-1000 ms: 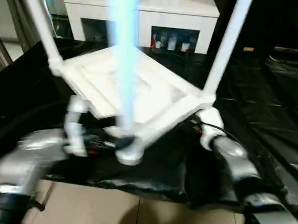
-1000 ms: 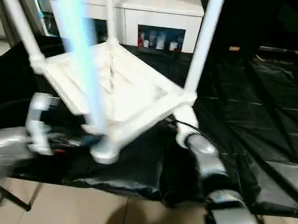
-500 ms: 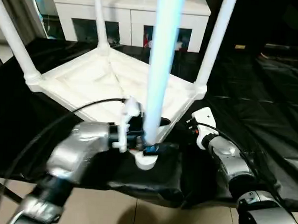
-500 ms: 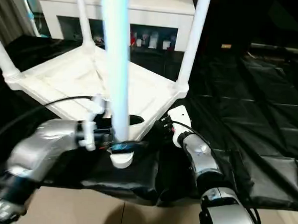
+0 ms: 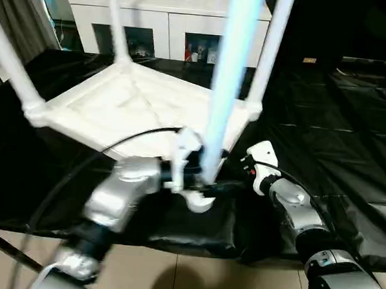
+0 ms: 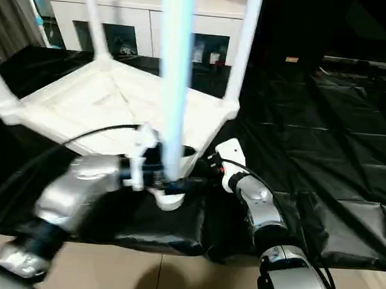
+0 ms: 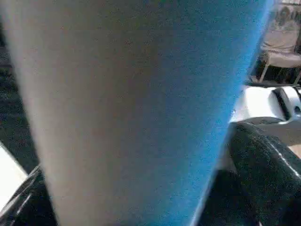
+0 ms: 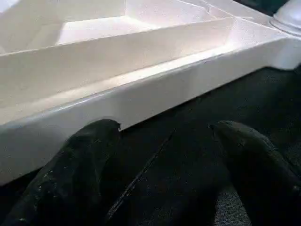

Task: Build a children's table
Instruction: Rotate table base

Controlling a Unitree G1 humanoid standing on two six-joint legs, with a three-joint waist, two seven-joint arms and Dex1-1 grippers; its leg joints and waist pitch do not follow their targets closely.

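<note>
Left eye view: unmarked white table top (image 5: 127, 109)

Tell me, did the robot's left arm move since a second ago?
Yes. The left gripper has swung in toward the robot's right, from off the table top's near edge to its nearest corner, at the near leg there.

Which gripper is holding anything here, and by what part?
The left gripper grips the nearest table leg low down, just above its corner socket. The right gripper is open beside the tabletop rim, holding nothing.
</note>
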